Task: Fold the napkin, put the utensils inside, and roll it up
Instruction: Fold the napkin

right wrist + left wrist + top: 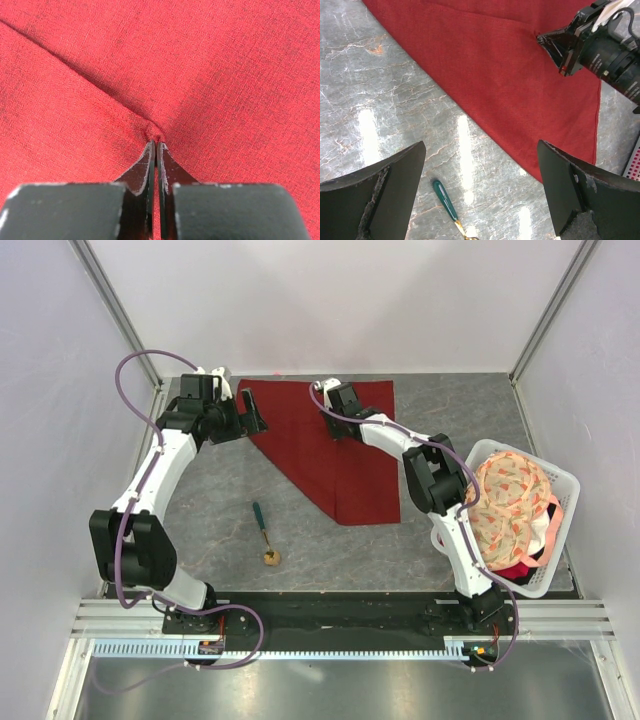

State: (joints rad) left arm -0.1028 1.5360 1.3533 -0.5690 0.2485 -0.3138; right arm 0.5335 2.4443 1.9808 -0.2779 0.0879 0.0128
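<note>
Filling the basket [571, 483] is floral cloth [510, 502]; right claw [156, 146] pinches napkin [335, 455], left claw [480, 147] wide.

The grey marbled worktop [330, 550] carries a dark red cloth napkin [340, 455] spread at upper centre (a crease crosses it), a small green-handled spoon with a gold bowl [264, 532] lower left of it, apart, and a white plastic basket [572, 483] at right.

A white basket [568, 488] sits at the desk's [200, 530] right edge. A peach-and-cream patterned cloth [510, 502] fills it, heaped above its rim.
</note>
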